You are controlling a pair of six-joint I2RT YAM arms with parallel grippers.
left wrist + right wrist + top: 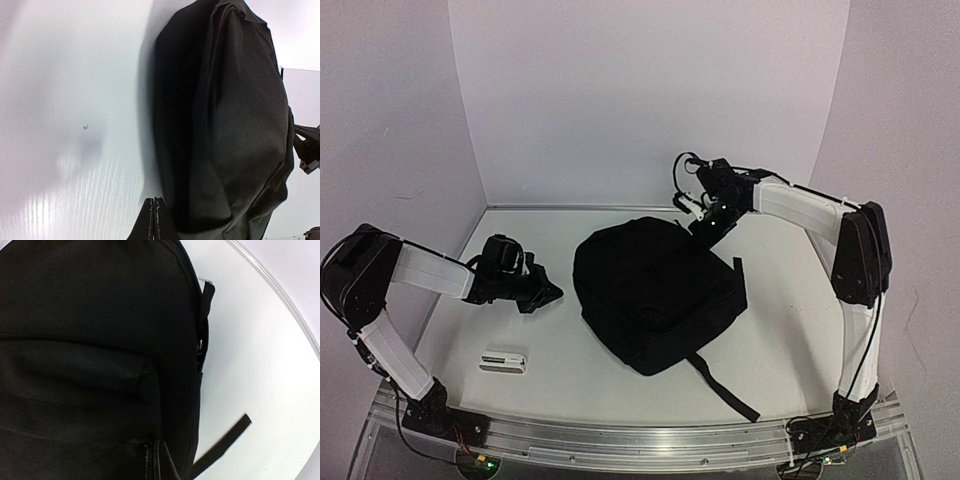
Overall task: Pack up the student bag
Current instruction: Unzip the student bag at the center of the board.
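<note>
At table [770,340] centre: found bag [655,290] lying flat, front pocket [90,370] uppermost, zip [202,335] apparently closed, strap [724,384] trailing toward near edge. Noted left gripper [552,292] just beside bag's left flank, jaws together, holding nothing. Noted right gripper [701,230] over bag's far rim, jaws likewise together; cannot confirm contact with fabric or any pinch of cloth. Recorded small white item [503,358] at near left, well apart from bag. Judged soft, limp, probably light, contents not visible; expect sagging and folding on any lift, little risk of slipping or damage. Recommend hold at zip pull or seam beside it, with second pinch on fabric opposite to keep mouth steady while opening. Advise against loose strap: likely to drag bag across table without raising it.
</note>
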